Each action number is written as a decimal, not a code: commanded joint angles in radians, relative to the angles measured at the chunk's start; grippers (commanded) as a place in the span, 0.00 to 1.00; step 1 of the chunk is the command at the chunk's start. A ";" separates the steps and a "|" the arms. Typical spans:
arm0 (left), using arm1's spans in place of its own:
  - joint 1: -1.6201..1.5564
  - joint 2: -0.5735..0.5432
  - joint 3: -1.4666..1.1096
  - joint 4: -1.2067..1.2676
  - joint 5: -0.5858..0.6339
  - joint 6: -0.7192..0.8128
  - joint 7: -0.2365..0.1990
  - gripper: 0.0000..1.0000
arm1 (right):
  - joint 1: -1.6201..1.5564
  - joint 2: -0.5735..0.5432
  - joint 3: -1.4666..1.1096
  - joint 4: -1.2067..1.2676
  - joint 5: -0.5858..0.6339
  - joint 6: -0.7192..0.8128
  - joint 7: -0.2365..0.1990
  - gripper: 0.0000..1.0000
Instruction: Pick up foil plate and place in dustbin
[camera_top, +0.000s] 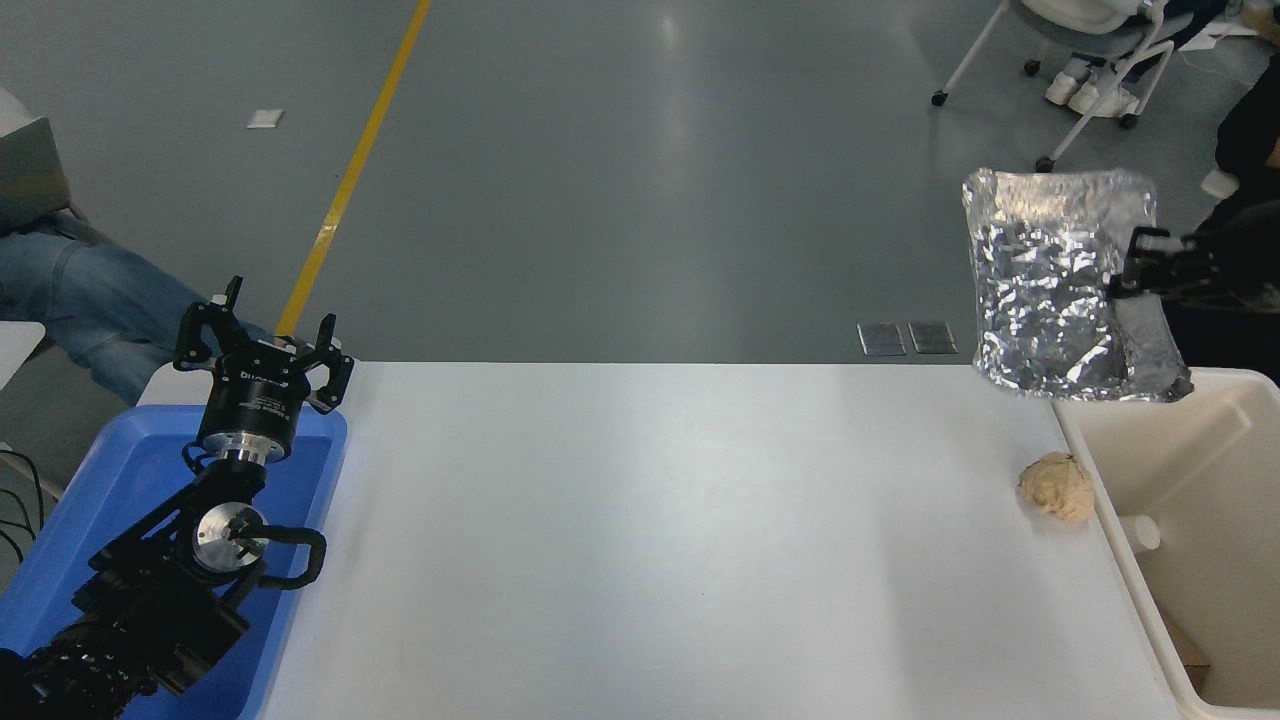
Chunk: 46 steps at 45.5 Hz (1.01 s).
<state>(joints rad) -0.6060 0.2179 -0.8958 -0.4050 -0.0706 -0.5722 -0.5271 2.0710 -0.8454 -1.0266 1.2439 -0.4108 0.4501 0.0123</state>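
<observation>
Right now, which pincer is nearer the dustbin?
Right. The right pincer holds the foil plate above the dustbin; the left pincer sits across the table over the blue tray.

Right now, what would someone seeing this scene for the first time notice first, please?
Most striking is the crinkled foil plate, held in the air by the right gripper at the far right, above the far corner of the cream dustbin. Below it a small tan paper ball lies on the white table beside the dustbin. At the lower left, the left gripper sits open over a blue tray.
</observation>
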 joint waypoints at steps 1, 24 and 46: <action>0.000 0.001 0.000 0.000 0.000 0.000 0.001 0.99 | 0.017 0.002 -0.010 -0.032 -0.008 0.010 -0.006 0.00; 0.000 0.000 0.000 0.000 0.000 0.000 0.001 0.99 | -0.650 0.071 0.186 -0.753 0.124 -0.065 -0.011 0.00; -0.001 0.001 0.000 0.000 0.000 0.000 0.001 0.99 | -1.081 0.164 0.313 -1.043 0.250 -0.148 -0.017 0.00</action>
<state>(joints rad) -0.6061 0.2178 -0.8958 -0.4051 -0.0704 -0.5722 -0.5273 1.1604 -0.7034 -0.7700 0.3058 -0.2078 0.3474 -0.0006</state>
